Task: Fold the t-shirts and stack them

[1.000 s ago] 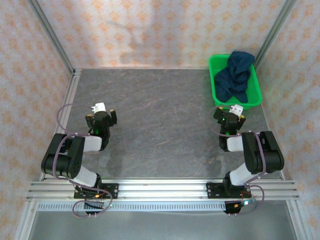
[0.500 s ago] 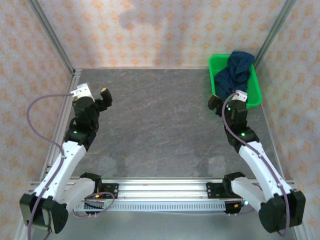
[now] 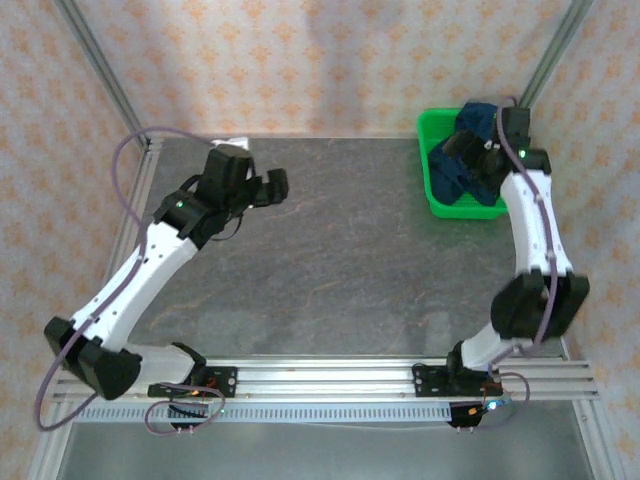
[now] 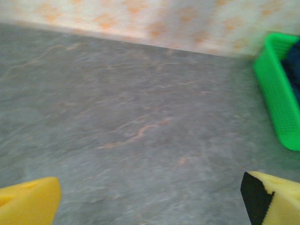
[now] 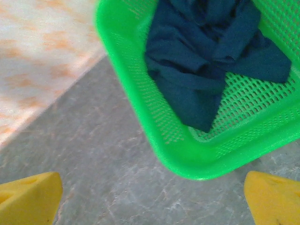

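Top view first: both arms had swung out of the tucked pose they were in a second ago. Our right gripper [image 3: 462, 150] now hung over the basket [image 3: 431, 200] at far right. The left gripper [image 3: 268, 187] was out over the far left of the table [image 3: 340, 270]. The shirt [image 3: 468, 178] sat crumpled in the basket, same as before.

Left wrist cam: fingers [image 4: 28, 204] spread wide with nothing between them, the basket off to the right.

Right wrist cam: fingers [image 5: 28, 197] also apart and empty, looking down on the shirt [image 5: 206, 51]. We'd say the grab was only being lined up, with no folding yet.
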Robot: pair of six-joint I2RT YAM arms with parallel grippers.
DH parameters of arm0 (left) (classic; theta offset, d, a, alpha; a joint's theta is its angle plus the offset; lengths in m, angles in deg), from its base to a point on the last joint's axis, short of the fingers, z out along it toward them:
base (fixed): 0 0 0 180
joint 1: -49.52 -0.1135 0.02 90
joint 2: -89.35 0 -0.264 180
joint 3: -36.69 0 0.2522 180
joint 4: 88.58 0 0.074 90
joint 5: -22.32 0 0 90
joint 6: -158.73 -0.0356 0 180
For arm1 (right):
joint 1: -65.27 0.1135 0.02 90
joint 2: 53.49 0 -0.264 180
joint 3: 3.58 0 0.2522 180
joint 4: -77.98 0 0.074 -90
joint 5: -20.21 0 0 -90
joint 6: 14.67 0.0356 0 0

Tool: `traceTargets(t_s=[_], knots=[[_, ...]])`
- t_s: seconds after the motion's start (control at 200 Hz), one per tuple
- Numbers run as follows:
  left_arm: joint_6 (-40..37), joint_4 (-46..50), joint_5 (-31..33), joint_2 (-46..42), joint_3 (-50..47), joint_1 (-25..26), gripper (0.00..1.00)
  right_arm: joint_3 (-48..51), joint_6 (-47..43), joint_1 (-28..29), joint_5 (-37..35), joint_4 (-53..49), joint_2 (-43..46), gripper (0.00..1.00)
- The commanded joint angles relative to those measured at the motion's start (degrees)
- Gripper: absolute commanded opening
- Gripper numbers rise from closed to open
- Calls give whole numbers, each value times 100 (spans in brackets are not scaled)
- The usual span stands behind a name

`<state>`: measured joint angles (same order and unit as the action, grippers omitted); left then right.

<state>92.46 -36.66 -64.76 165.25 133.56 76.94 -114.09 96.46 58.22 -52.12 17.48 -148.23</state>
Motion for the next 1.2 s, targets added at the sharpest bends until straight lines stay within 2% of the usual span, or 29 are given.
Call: traceTargets(t_s=[0.0, 0.125, 0.275, 0.52, 0.635, 0.706, 0.726, 0.791, 0.831, 0.916, 1.111, 1.196], knots=[[-162, 312, -262, 215, 502, 215, 100, -988, 15, -276, 421, -1081, -1121, 97], [-81, 265, -400, 264, 578, 432, 100, -1698, 345, -390, 486, -904, -2061, 95], [66, 340, -638, -66, 161, 487, 100, -2231, 607, -437, 549, -717, -2946, 91], [355, 760, -224, -882, -642, 491, 100, -2720, 1010, -437, 682, -290, -3943, 84], [499, 940, -85, -1134, -824, 486, 100, -2978, 1221, -434, 685, -267, -4322, 73], [588, 1025, 81, -1263, -920, 490, 100, -2987, 1384, -440, 683, -47, -4419, 55], [610, 1043, 124, -1290, -938, 492, 100, -2968, 1442, -436, 684, 42, -4421, 48], [640, 1071, 200, -1389, -1016, 487, 100, -2997, 1583, -440, 674, 234, -4427, 14], [656, 1067, 246, -1438, -1065, 484, 100, -3071, 1643, -430, 643, 314, -4387, 0], [660, 1062, 341, -1498, -1137, 485, 100, -2975, 1753, -419, 673, 760, -4025, 0], [655, 831, 459, -1501, -1218, 492, 100, -1772, 1947, -281, 660, 2730, -2253, 0], [642, 739, 551, -1426, -1102, 483, 100, -1469, 2080, -223, 788, 3214, -1674, 0]])
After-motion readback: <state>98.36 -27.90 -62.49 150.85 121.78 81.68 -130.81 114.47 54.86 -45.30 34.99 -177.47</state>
